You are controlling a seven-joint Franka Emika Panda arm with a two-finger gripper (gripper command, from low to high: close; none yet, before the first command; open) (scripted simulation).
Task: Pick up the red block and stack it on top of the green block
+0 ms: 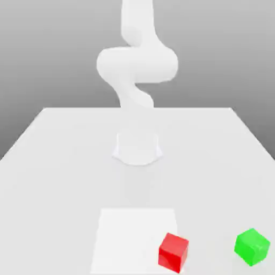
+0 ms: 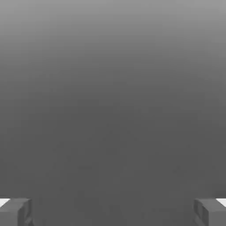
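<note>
The red block (image 1: 173, 252) sits at about five o'clock in the exterior view, turned at an angle over the edge of a white square patch (image 1: 131, 239) on the pale worktop (image 1: 59, 177). From it, the green block (image 1: 252, 247) lies well apart toward three o'clock, also turned, its top bare. Toward eleven o'clock from the red block, the white arm (image 1: 137, 64) rises from its base (image 1: 137, 147). In the hand view, the pincer (image 2: 113, 212) is wide, with nothing between its fingertips.
</note>
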